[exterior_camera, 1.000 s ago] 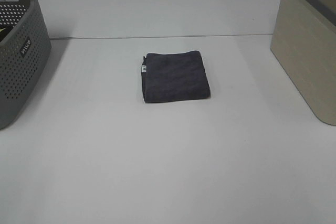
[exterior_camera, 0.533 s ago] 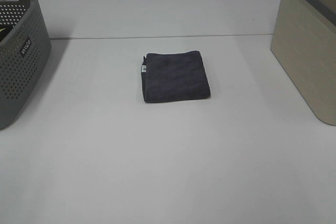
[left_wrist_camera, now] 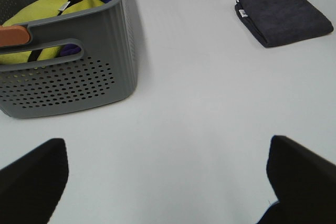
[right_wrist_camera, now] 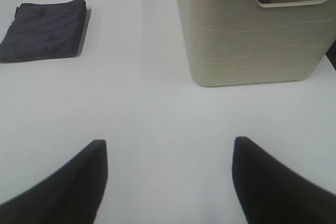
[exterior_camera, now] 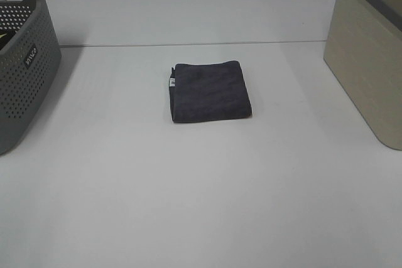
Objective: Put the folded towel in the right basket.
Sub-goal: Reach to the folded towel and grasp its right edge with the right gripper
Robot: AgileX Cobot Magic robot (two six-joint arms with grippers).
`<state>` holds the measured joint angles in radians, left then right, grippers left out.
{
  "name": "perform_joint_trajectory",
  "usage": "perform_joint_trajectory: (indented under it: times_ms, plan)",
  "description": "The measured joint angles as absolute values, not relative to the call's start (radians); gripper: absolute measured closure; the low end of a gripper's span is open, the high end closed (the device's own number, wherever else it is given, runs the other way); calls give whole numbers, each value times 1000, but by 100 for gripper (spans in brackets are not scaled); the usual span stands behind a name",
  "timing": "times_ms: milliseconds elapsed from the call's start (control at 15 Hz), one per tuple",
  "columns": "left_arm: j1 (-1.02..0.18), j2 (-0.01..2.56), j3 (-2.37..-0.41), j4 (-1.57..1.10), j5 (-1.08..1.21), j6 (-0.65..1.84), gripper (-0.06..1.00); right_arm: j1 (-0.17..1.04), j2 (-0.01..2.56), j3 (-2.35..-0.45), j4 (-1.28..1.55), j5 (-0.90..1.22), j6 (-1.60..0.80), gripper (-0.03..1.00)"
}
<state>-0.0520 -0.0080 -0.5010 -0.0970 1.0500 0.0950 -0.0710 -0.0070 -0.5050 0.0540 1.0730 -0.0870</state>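
While the folded towel lies flat on the white table, between the grey basket and the beige right basket and well apart from both, we hold nothing. Our left gripper hangs near the grey basket, jaws spread wide and empty. Our right gripper hangs near the right basket, jaws likewise wide apart over bare table.

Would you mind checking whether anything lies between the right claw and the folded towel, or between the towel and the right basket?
Nothing visible does. Bare table separates the open right claw from the folded towel, and also the towel from the right basket.
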Motion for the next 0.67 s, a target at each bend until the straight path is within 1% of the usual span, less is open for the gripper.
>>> perform_joint_trajectory:
  times_ms: [667]
  plan:
    - [-52,-8,-501,-97,1050,95,-3,-71,-7,-505,54,1073,-87,32]
